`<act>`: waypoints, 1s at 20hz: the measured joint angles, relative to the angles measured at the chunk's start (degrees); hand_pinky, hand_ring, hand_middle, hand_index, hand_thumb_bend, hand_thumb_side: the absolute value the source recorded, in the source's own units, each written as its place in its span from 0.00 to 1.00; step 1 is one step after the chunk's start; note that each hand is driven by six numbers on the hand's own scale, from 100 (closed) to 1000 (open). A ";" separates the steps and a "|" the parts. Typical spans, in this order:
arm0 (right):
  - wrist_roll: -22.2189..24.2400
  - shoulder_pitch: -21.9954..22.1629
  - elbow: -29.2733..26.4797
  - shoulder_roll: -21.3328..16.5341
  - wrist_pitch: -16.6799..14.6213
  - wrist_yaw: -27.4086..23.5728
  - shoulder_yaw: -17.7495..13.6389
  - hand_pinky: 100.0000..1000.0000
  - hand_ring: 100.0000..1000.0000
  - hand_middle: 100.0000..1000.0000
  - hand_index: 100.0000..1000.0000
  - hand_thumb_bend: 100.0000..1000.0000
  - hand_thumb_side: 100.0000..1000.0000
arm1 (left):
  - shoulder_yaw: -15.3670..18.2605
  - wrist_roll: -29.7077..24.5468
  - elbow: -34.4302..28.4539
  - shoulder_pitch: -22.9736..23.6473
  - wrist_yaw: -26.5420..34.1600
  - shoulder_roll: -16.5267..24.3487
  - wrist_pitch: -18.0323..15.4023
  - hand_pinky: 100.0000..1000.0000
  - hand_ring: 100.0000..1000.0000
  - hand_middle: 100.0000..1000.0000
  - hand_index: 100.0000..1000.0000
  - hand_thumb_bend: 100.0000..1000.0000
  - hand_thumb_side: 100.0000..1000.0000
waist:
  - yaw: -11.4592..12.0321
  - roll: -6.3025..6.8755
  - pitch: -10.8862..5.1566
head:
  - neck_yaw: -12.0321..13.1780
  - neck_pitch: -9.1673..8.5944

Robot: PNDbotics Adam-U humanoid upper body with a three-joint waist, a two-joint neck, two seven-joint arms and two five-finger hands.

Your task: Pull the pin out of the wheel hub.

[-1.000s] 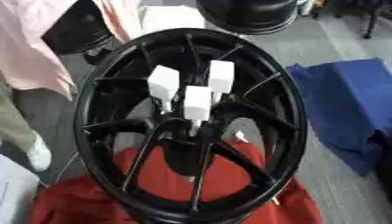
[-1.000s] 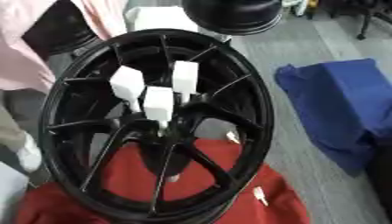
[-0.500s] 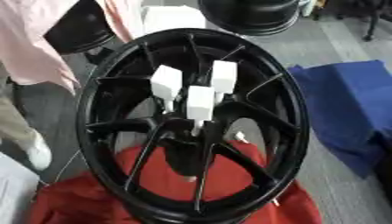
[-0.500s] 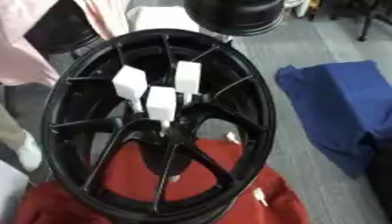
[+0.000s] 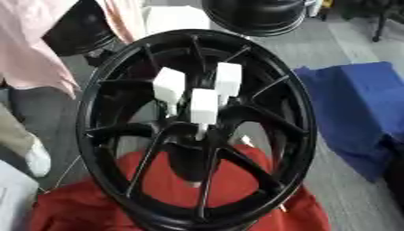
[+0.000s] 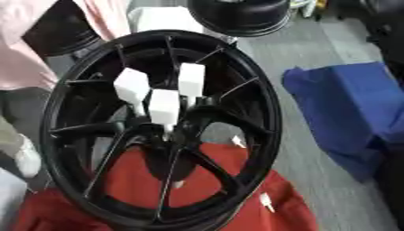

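Observation:
A large black wheel hub [image 5: 296, 135] with thin spokes stands tilted on a red cloth [image 5: 158, 180] in the middle of both views. Three white block-headed pins stick out of its centre: one at the left [image 5: 169, 85], one at the upper right [image 5: 227, 79] and one nearest me [image 5: 204, 106]. One of my arms just shows at the upper right edge of the right view. Nothing touches the pins.
A blue cloth [image 5: 355, 108] lies on the grey floor to the right. A second black wheel [image 5: 254, 16] and a white box [image 5: 173, 19] stand behind the hub. A person in a pink shirt [image 5: 31, 49] stands at the left edge, apart from the hub.
The camera has held still. The hub and its three white pins stand as before.

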 measured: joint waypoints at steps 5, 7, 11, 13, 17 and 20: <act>0.06 -3.37 3.60 3.96 -1.32 1.53 3.67 0.89 0.86 0.81 0.80 0.07 0.65 | -0.04 -0.46 0.00 -0.01 0.01 0.00 0.08 0.71 0.73 0.67 0.72 0.61 0.73 | 0.19 -0.14 0.00 | -0.95 0.01; 0.08 -4.55 5.23 5.64 -1.89 2.03 4.93 0.89 0.86 0.81 0.80 0.07 0.65 | -0.11 -0.66 0.00 -0.04 0.02 0.00 0.08 0.71 0.73 0.67 0.72 0.61 0.73 | 0.32 -0.15 0.00 | -1.22 0.01; 0.02 -5.89 7.98 8.50 -3.07 2.85 6.62 0.89 0.86 0.81 0.80 0.08 0.65 | -0.21 -0.86 0.00 -0.13 0.07 -0.01 0.06 0.71 0.73 0.67 0.72 0.61 0.73 | 0.62 -0.15 0.00 | -1.61 0.03; 0.01 -5.84 8.69 9.01 -3.58 3.04 7.05 0.89 0.86 0.81 0.80 0.10 0.64 | -0.23 -0.96 0.00 -0.13 0.08 -0.01 0.02 0.71 0.73 0.67 0.72 0.61 0.73 | 0.82 -0.16 0.00 | -1.63 0.10; 0.06 -4.61 8.93 8.90 -3.62 2.23 7.25 0.90 0.87 0.82 0.82 0.19 0.60 | -0.21 -1.05 0.01 -0.04 0.14 -0.01 -0.05 0.71 0.73 0.67 0.72 0.61 0.73 | 1.09 -0.33 0.00 | -1.12 0.44; -0.46 -3.26 8.37 7.76 -2.44 -0.05 6.19 0.90 0.87 0.81 0.81 0.25 0.54 | -0.16 -1.21 0.02 0.13 0.32 -0.02 -0.01 0.71 0.73 0.68 0.72 0.61 0.73 | 1.26 -0.51 0.04 | -0.41 0.47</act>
